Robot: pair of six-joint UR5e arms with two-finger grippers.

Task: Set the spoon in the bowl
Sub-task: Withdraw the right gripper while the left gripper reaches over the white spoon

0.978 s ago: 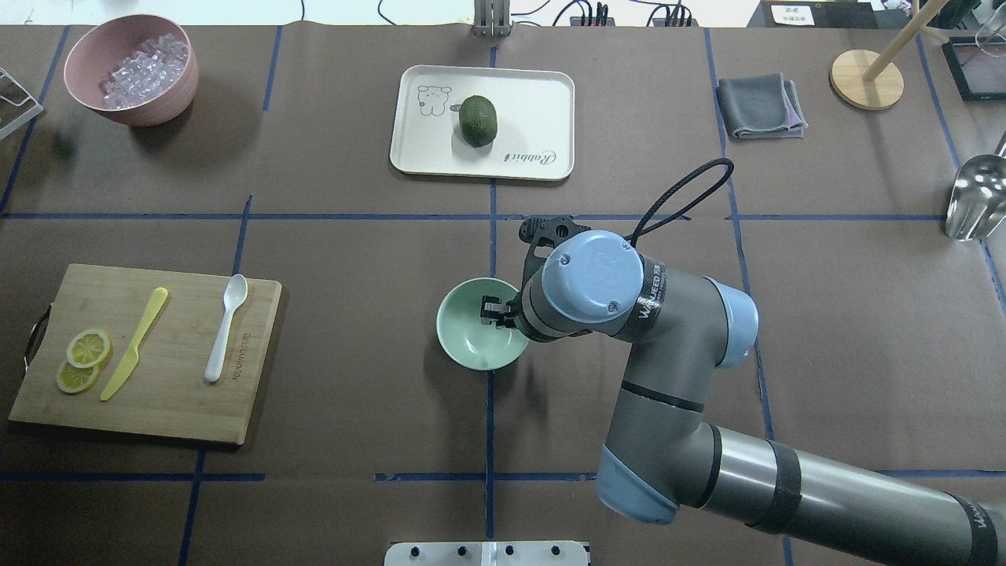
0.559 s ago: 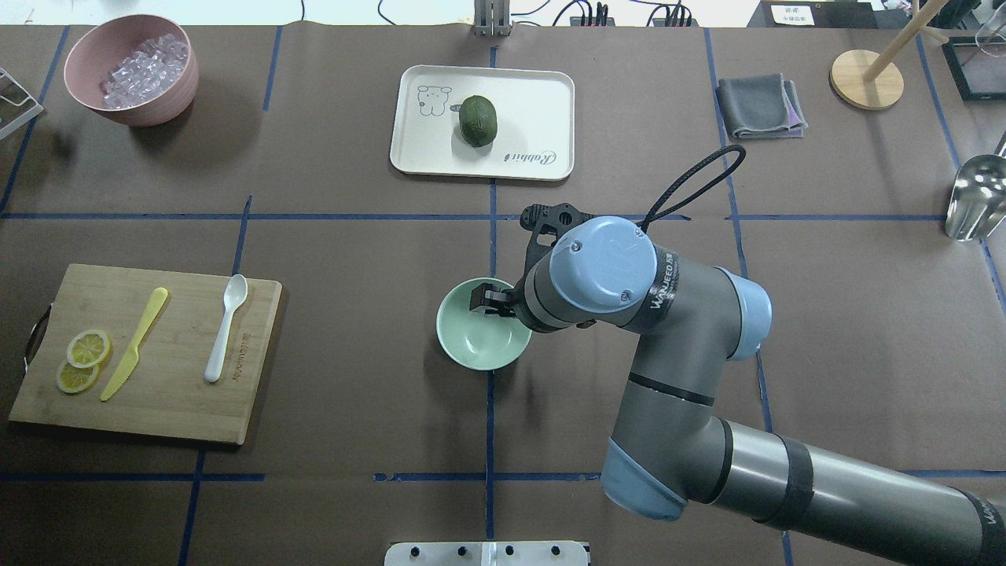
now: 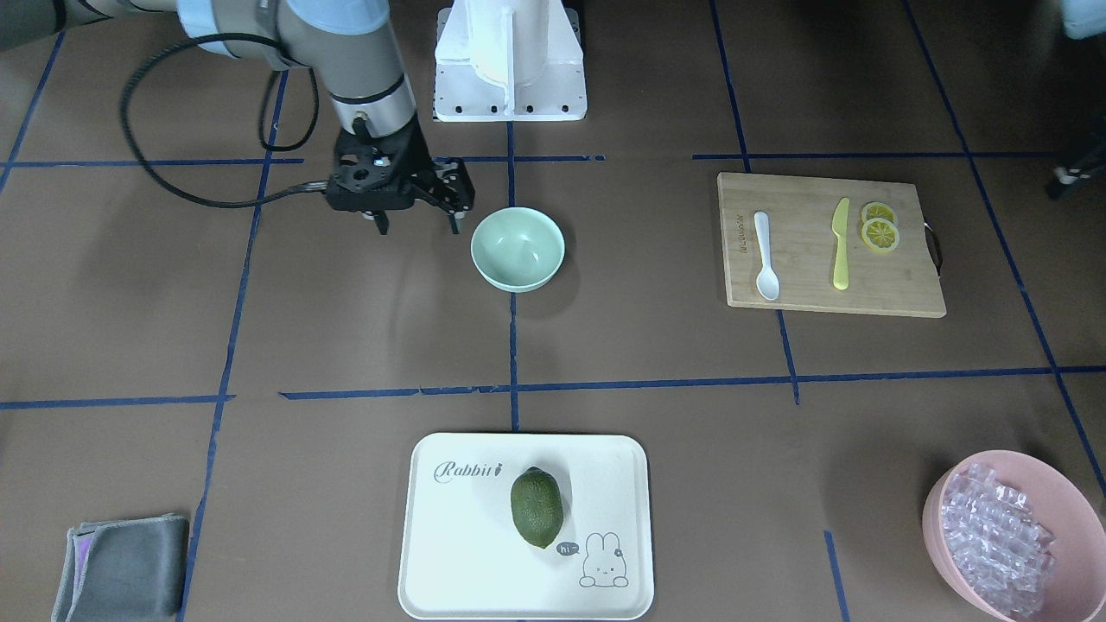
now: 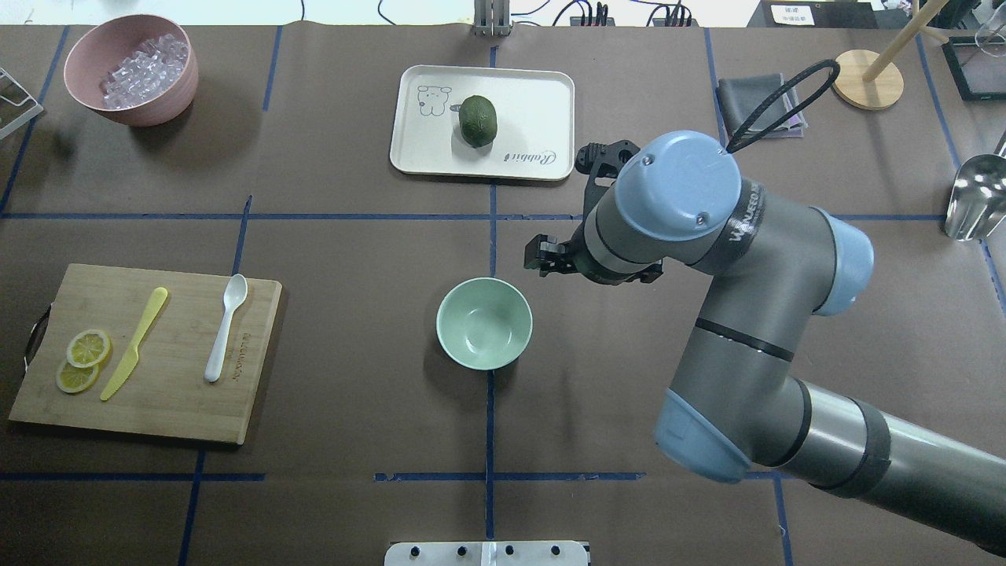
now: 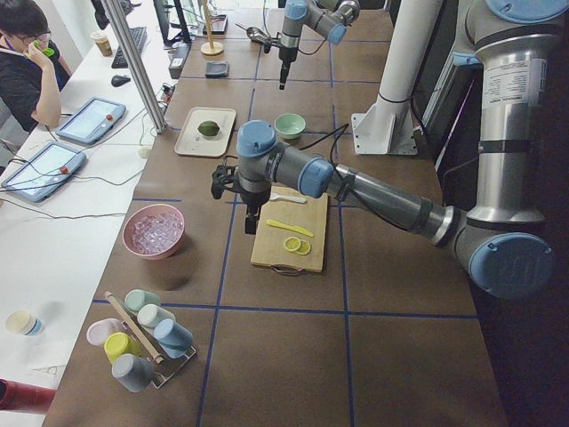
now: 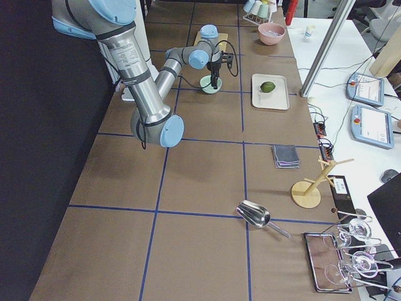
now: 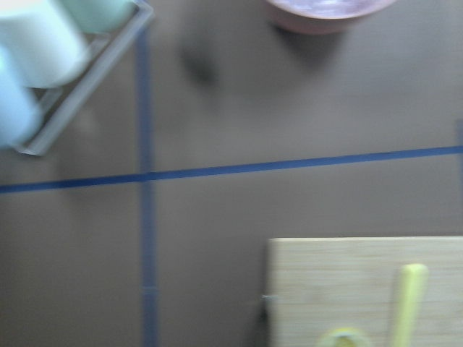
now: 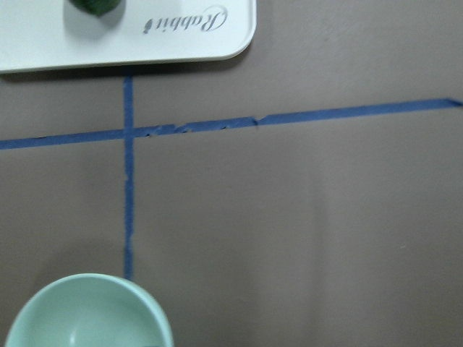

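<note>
The white spoon (image 4: 226, 326) lies on the wooden cutting board (image 4: 173, 393) at the left, beside a yellow knife (image 4: 135, 343). It also shows in the front view (image 3: 765, 255). The mint-green bowl (image 4: 484, 323) stands empty at the table's middle and also shows in the front view (image 3: 517, 248). My right gripper (image 3: 416, 226) is open and empty, raised just beside the bowl on its far right side (image 4: 548, 258). My left gripper (image 5: 250, 222) hangs near the board's outer end; it is open.
A white tray (image 4: 534, 102) with a green fruit (image 4: 478, 120) is behind the bowl. A pink bowl (image 4: 75, 59) of clear cubes is at the far left. Lemon slices (image 4: 82, 360) lie on the board. A grey cloth (image 4: 747, 110) and a metal scoop (image 4: 974, 196) are at the right.
My right gripper has lifted out of the mint-green bowl and moved a little to the right. The bowl and the spoon have stayed where they were.
</note>
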